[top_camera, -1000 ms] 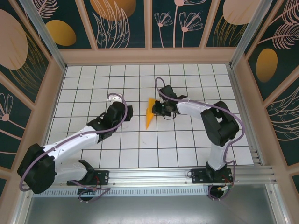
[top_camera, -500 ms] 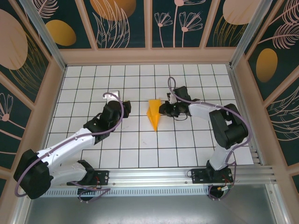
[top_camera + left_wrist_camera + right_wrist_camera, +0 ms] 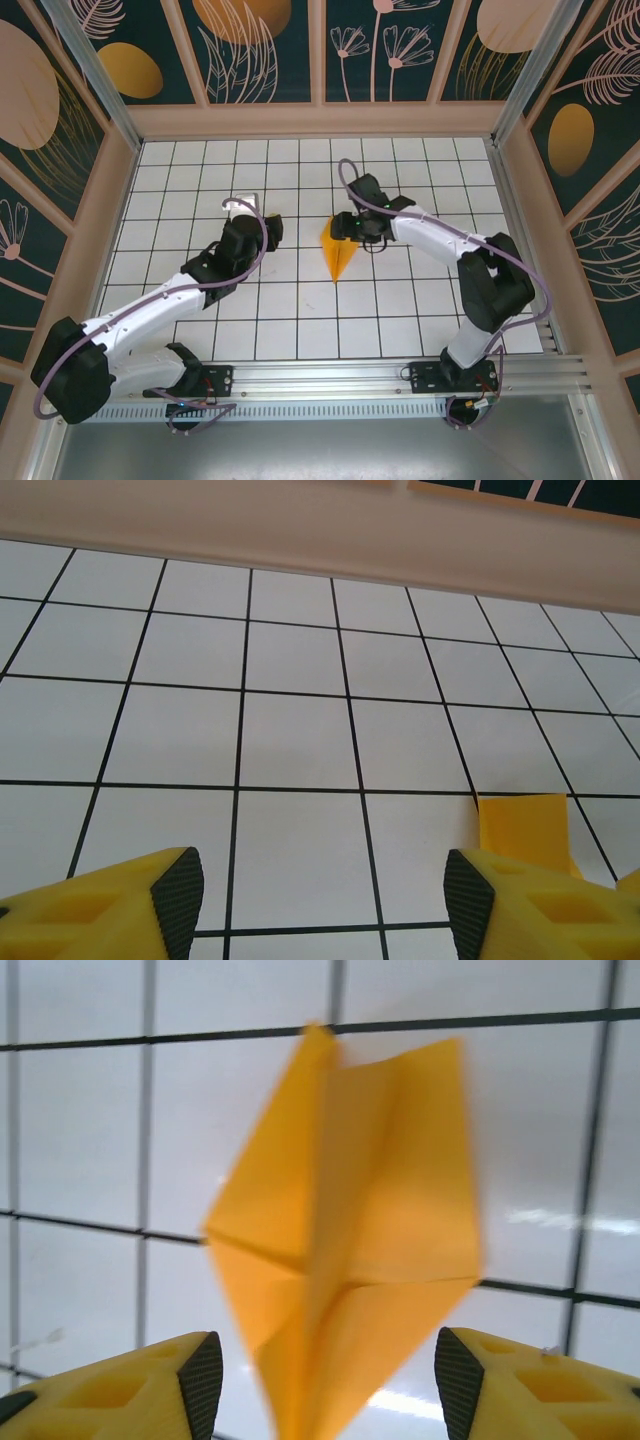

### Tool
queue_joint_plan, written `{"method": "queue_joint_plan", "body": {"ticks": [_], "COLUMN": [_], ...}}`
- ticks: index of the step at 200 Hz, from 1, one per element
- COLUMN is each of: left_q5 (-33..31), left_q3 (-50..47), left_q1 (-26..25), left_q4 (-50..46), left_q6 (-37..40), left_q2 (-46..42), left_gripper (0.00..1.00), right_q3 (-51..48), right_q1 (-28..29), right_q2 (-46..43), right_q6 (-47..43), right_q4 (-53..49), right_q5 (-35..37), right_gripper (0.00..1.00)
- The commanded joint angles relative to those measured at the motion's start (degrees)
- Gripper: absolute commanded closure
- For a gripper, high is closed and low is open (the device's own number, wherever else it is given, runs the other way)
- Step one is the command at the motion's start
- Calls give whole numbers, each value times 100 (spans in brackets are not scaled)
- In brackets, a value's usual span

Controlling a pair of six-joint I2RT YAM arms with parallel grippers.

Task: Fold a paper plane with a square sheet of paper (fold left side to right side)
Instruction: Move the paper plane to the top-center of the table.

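Observation:
The square sheet of paper is folded into an orange-yellow paper plane [image 3: 337,252], which lies on the white grid table [image 3: 300,330] with its point toward the near edge. My right gripper [image 3: 347,228] hovers over the plane's wide end. In the right wrist view the blurred plane [image 3: 350,1240] lies between and beyond the open fingers [image 3: 202,1378], and neither pad presses it. My left gripper [image 3: 268,230] stands open about a tile left of the plane. Past its right finger [image 3: 468,898], a corner of the plane [image 3: 520,820] peeks out.
Wooden walls [image 3: 320,120] with dark patterned panels close in the table on three sides. An aluminium rail [image 3: 330,375] with both arm bases runs along the near edge. Bare tiles lie in front of the plane and at the back left.
My right gripper has opened and let go of the paper plane, which shifted right and now lies flatter. The right wrist swung toward the back. The left gripper opened a little wider.

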Motion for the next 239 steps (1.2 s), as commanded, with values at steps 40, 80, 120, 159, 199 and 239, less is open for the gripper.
{"method": "queue_joint_plan", "body": {"ticks": [40,80,120,159,199,239], "left_q5": [-56,-21,13,34,74,94], "left_q3": [165,137,157,163,172,201], "left_q1": [-7,-4,-12,-11,-11,-12], "left_q4": [251,252,226,188,178,208], "left_q6": [-44,-104,-97,-97,-97,-101], "left_q2": [87,100,140,135,131,161], "left_gripper": [31,31,30,30,30,28], "right_q3": [63,117,229,637,1537,2642], "right_q1": [419,468,495,353,-43,-378], "right_q2": [535,847,1052,1183,1680,2518], "right_q6": [602,607,517,169,-350,-661], "right_q4": [-243,-130,-183,-403,-725,-1100], "right_q5": [292,213,308,484,636,651], "right_gripper": [38,45,67,96,96,96]}}
